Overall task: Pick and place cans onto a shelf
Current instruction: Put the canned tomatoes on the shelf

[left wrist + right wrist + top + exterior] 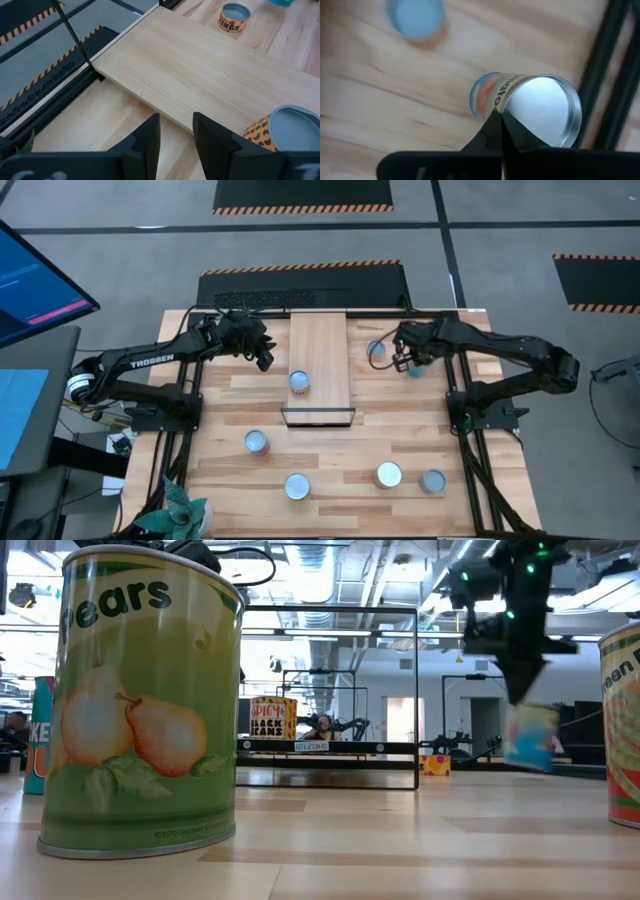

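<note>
The shelf [318,350] is a light-wood board with a black frame [318,417] at its near end. One can [299,383] stands on it and also shows in the left wrist view [285,127]. My left gripper [263,357] is open and empty at the shelf's left edge, also seen in its wrist view [176,135]. My right gripper [402,362] is right of the shelf, shut on a can [520,102]. Another can [376,350] stands on the table beside it. My right gripper pinches the can at the rim of its silver end [506,116], between the two closed fingertips. The fingers slant down from the table's right side. The can hangs tilted below the fingers, its silver end toward the wrist, clear of the table [530,737].
Several more cans stand near the table's front: one at left [257,442], one in the middle [297,486], two at right [388,475] [432,481]. A green plant [185,515] is at the near left corner. A pears can [140,700] stands close to the low camera.
</note>
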